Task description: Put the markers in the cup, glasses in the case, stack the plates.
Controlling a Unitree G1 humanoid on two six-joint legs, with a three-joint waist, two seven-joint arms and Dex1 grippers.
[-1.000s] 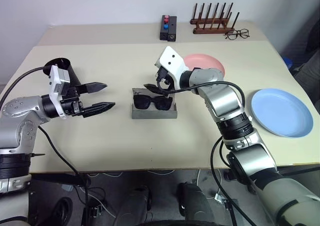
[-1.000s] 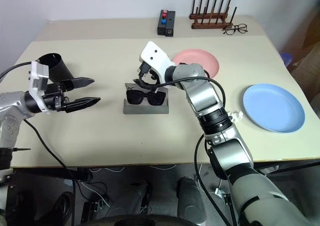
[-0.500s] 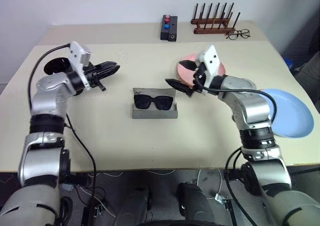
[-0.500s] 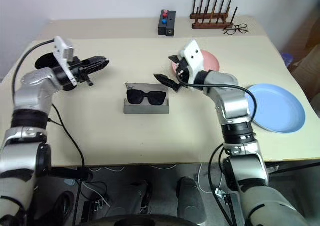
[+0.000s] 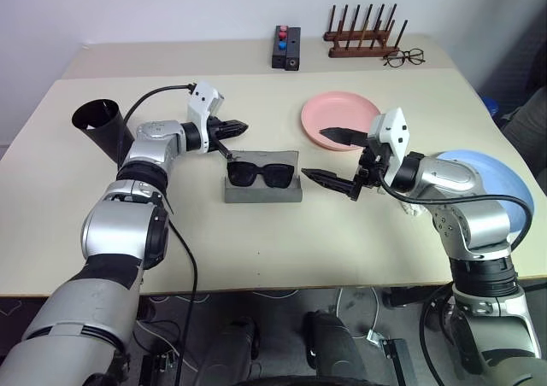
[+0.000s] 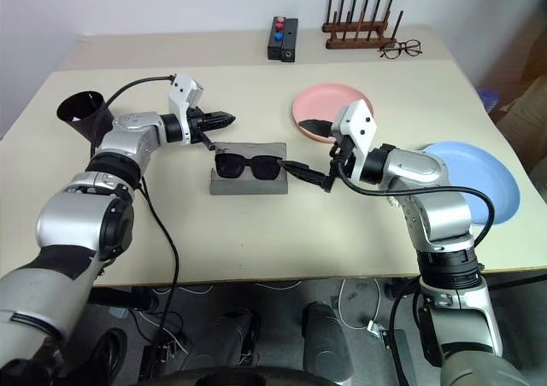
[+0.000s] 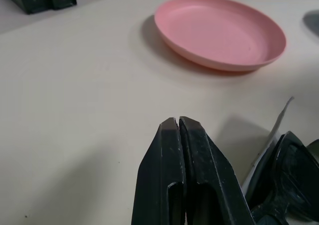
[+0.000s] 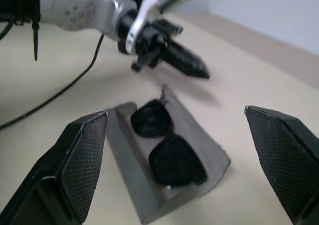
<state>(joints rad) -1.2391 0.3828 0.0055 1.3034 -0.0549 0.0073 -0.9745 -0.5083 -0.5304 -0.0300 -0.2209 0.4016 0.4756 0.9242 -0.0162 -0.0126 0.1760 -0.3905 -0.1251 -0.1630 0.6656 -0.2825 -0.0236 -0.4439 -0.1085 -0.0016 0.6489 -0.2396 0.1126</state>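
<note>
Glasses [image 5: 261, 174] lying in open case [image 5: 263, 191] — plates, pink [image 5: 340, 119] and blue [image 5: 487, 181], unstacked; no markers visible in cup [image 5: 101, 126] — left gripper [image 5: 239, 128] pinched empty, right gripper [image 5: 329, 157] splayed.

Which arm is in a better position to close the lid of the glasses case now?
Probably the left. Its shut end effector sits just behind the raised lid of the grey case, while the open right end effector hangs off to the side.
</note>
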